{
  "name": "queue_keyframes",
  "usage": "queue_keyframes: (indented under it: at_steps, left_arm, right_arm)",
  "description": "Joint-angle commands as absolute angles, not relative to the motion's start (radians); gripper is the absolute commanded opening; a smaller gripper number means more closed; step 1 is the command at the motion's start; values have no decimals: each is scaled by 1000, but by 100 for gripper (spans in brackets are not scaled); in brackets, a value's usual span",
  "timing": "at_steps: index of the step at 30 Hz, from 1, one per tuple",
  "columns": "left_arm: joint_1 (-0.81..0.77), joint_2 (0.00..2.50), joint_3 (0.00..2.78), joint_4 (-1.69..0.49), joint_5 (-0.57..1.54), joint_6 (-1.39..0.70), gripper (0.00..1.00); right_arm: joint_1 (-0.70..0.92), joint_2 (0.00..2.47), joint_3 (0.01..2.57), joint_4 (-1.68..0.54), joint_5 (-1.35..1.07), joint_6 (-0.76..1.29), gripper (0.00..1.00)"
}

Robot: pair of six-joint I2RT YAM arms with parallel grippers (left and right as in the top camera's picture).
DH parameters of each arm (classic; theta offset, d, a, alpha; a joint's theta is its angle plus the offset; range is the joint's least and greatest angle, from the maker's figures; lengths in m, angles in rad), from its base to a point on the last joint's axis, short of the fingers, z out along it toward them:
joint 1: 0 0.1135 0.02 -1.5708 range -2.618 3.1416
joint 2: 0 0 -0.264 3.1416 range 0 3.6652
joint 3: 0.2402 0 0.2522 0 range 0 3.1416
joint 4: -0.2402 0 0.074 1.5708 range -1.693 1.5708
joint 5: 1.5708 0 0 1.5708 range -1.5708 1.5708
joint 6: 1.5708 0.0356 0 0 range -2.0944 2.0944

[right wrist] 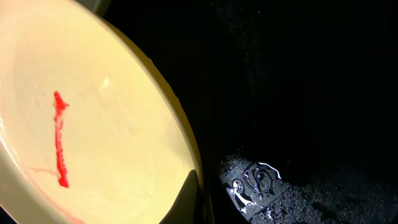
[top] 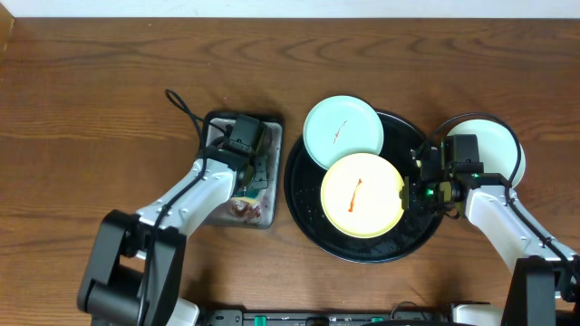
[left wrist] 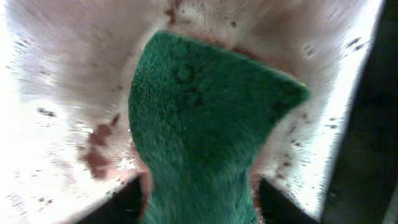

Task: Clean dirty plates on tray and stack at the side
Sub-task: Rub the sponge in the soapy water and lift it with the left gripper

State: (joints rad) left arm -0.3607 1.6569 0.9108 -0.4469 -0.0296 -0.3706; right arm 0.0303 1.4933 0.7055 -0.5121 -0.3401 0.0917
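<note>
Left claw (top: 254, 167) hangs over the grey pan (top: 272, 127) beside the tray and is open above a green sponge (left wrist: 205, 124), which fills the left wrist view above a wet pan floor flecked with reddish stains. Right claw (top: 417, 181) sits at the right edge of the yellow plate (top: 358, 195), with one finger showing against the rim in the right wrist view, but I cannot tell whether it has closed on it. That plate lies on the black tray (top: 308, 217) and carries a red streak, so it is not clean yet. A mint plate (top: 343, 131) rests at the upper left of the tray, partly over the rim, also marked with red. One pale plate (top: 503, 149) lies off the tray on the tabletop (top: 109, 81) to the right, partly under the right arm, and no smear shows on what is visible. By my reckoning about a third is done, with two plates left to wipe and stack on that one
</note>
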Motion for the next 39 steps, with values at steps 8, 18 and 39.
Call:
queue_keyframes:
  at_steps: [8,18,39]
  left_arm:
    - [-356,1629,912,-439,-38,-379,76]
    - [-356,1680,887,-432,-36,-379,47]
    - [-356,1623,910,-482,11,-378,7]
  right_arm:
    - [40,1500,702,-513,-340,96,1]
    - [40,1500,702,-513,-340,96,1]
    - [40,1500,702,-512,-329,96,1]
